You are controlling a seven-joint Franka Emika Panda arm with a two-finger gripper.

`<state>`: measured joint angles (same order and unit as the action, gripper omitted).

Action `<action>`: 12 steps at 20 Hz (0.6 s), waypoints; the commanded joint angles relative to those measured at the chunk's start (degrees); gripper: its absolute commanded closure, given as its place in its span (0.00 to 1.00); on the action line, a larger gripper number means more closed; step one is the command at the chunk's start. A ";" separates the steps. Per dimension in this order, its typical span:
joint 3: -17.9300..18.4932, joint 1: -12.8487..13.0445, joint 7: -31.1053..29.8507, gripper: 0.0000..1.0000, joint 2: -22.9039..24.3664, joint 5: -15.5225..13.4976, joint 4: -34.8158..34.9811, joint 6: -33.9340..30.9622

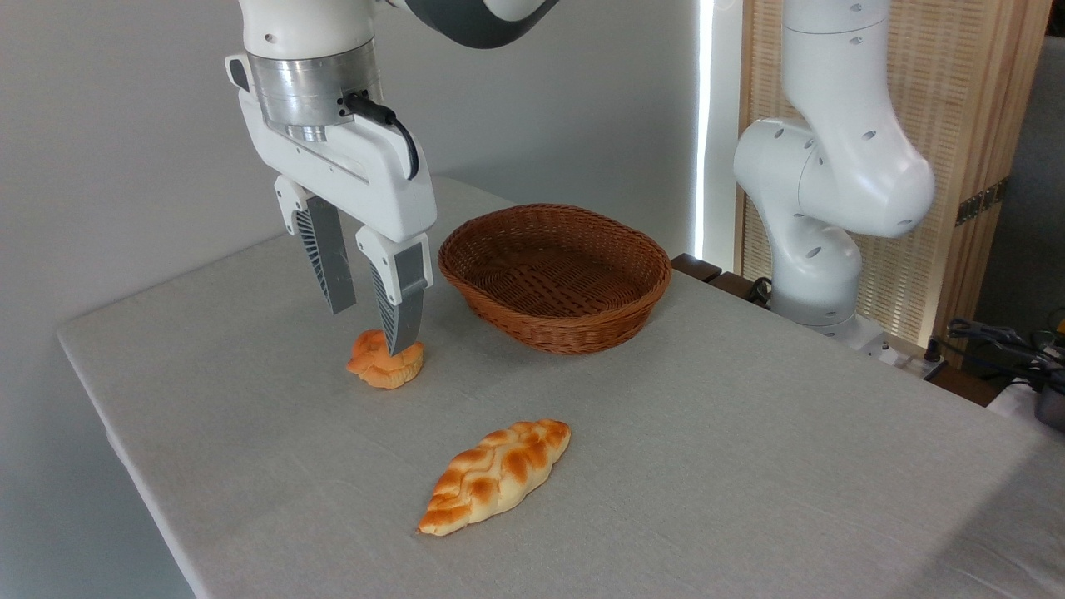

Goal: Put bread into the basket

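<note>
Grey cloth covers the bench (pixel 707 466), which runs from the lower left toward the right edge of the view. Near its middle-left sits the bread (pixel 384 363), a small orange-golden bun with a lobed top, resting on the cloth. Directly above it hangs the gripper (pixel 370 320), its two ribbed grey fingers (pixel 326 254) pointing down and spread apart, with nothing clamped between them. The nearer finger's tip overlaps the bun's top in this view; whether it touches the bun cannot be told. The farther finger ends well above the cloth at about ten o'clock from the bun.

At about two o'clock from the bun, near but not touching it, stands the basket (pixel 556 324), an oval shallow one of reddish-brown wicker with a thick braided rim. Its inside shows only woven floor.

At about five o'clock from the bun, closer to the front edge of the bench, lies a braided loaf (pixel 497 474), golden and cream, long and tapered, set on a slant with one end pointing toward the basket. It is apart from both the bun and the basket.

At three o'clock from the basket, past the bench's far edge, rises the white base of the arm (pixel 824 191), in front of a slatted wooden screen (pixel 957 100).
</note>
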<state>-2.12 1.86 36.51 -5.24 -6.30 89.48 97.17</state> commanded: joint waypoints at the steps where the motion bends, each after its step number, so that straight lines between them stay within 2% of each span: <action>1: -0.25 -0.02 1.37 0.00 0.76 -1.26 0.26 0.29; 5: -0.34 -0.19 1.28 0.00 0.67 -2.31 0.35 0.29; 12: -0.34 -0.19 1.37 0.00 0.76 -2.41 0.61 0.65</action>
<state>-2.47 1.93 36.54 -5.16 -7.56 89.47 97.25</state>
